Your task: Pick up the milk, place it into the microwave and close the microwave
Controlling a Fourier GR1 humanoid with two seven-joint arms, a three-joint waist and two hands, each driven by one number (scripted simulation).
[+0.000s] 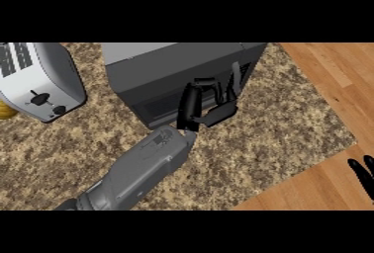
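The microwave (pixel 175 74) sits at twelve o'clock, door shut; its contents are hidden from us. Our left hand (pixel 207 104) rests half-curled against its front. Our right hand (pixel 363 174) rests open at four o'clock.

My left hand (pixel 199 106) is black on a grey forearm (pixel 139 173), and my right hand (pixel 363 175) is black as well. The microwave (pixel 168 69) is dark grey with a paler grey top. The toaster (pixel 40 79) is silvery white with black knobs. The counter (pixel 241 148) is speckled brown and beige granite; the floor (pixel 336 74) is orange-brown wood planks.
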